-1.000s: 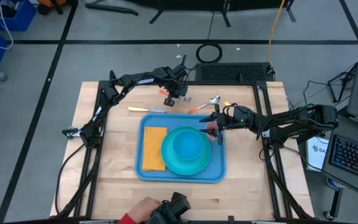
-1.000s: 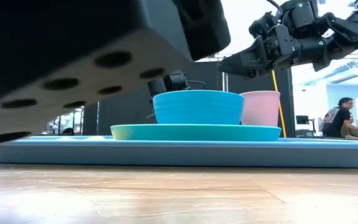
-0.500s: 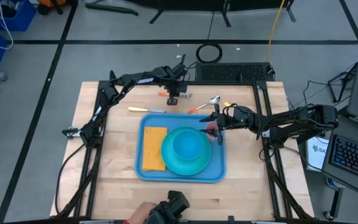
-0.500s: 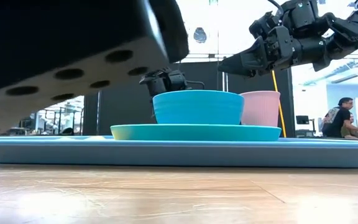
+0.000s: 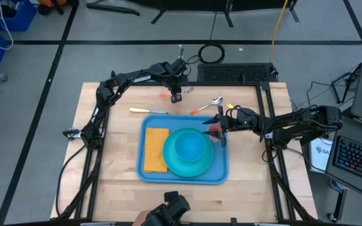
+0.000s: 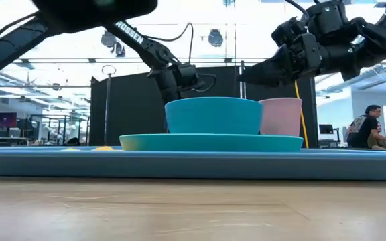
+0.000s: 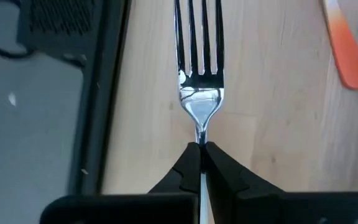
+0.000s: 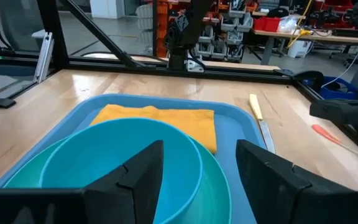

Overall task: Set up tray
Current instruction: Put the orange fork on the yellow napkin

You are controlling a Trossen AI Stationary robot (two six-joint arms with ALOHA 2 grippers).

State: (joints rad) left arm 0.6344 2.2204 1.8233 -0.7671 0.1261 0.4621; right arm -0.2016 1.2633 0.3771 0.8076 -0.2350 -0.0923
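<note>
The light-blue tray (image 5: 182,177) holds a yellow-orange napkin (image 5: 156,150), a teal plate (image 6: 210,142) with a blue bowl (image 5: 189,145) on it, and a pink cup (image 6: 281,115). Beyond the tray's far edge, my left gripper (image 5: 176,95) is shut on a silver fork (image 7: 199,68). My right gripper (image 5: 219,125) hangs open above the pink cup, pointing level over the bowl (image 8: 117,155) with nothing between its fingers. My left gripper pinches the fork's thin neck (image 7: 201,134), just behind the tines, between its two fingertips. The fingers come slanting down from above and the tines stick out past them. The fork's orange handle sticks out behind the fingers. Bare wood shows beneath the fork.
A yellow-handled knife (image 5: 148,111) and an orange-handled spoon (image 5: 209,103) lie on the wood beyond the tray's far edge. A dark device (image 5: 171,213) is at the near edge. A person sits in the room behind (image 6: 366,127).
My left gripper has risen from the table and rolled about its own axis, staying shut on the fork. The dark device at the near edge has drawn back, clearing the low view.
</note>
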